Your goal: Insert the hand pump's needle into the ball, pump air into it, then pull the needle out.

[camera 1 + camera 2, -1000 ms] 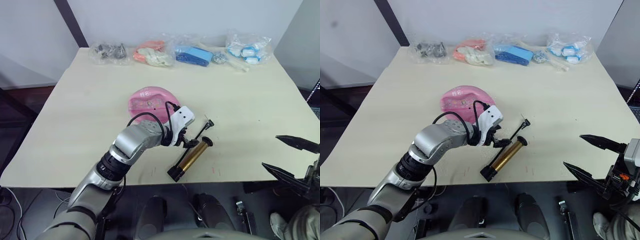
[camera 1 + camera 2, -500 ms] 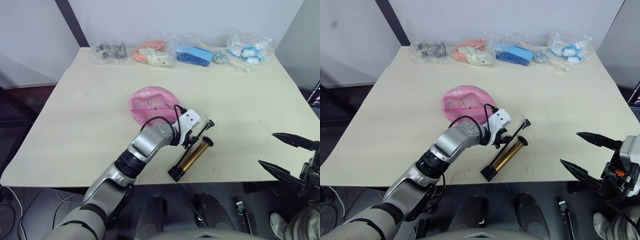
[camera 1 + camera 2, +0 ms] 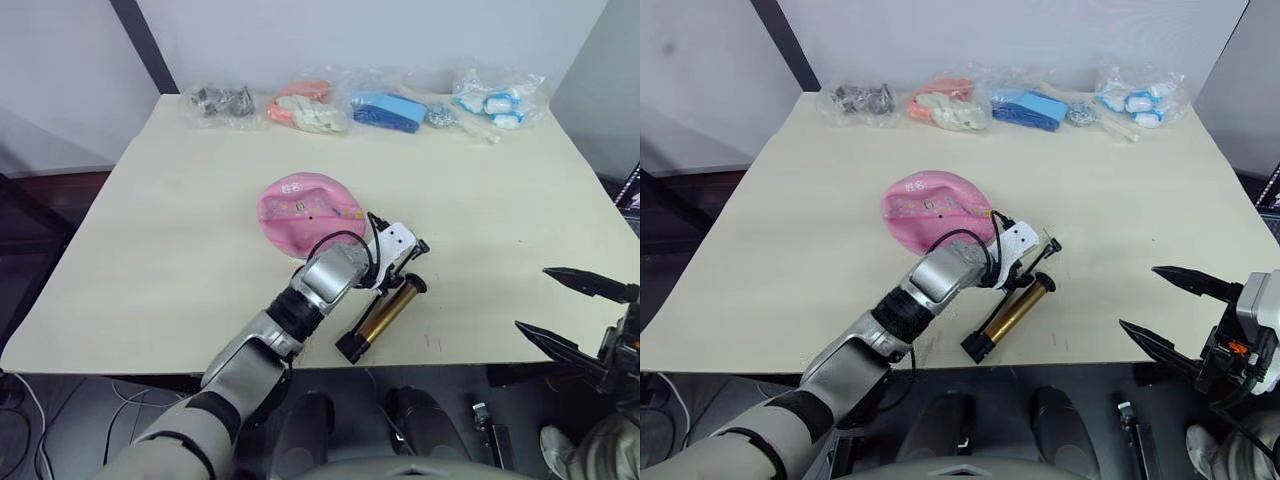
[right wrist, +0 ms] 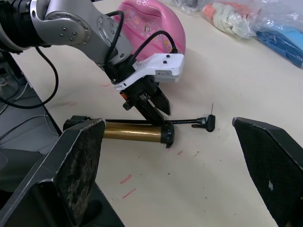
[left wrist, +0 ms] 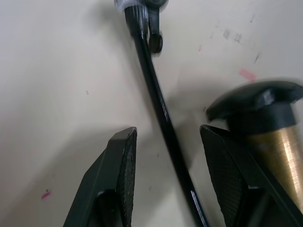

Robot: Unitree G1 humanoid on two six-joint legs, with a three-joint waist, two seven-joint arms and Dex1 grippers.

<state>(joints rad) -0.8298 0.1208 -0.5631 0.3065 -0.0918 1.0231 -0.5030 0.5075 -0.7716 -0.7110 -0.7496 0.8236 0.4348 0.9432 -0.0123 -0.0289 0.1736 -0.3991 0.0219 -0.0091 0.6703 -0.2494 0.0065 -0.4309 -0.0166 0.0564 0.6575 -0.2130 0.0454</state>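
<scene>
Left fingers (image 5: pixel 124 175) astride pump hose (image 5: pixel 161 104)

1. My left arm reached forward and rightward across the desk (image 3: pixel 150 250), elbow bent, forearm low.
2. My left hand (image 5: pixel 165 156) pointed down at the desk with its two fingers (image 5: pixel 120 175) parted, one on each side of the thin black hose (image 5: pixel 158 101).
3. My right hand (image 3: pixel 580 315) hung off the desk's near right corner, fingers spread wide and gripping nothing.
</scene>
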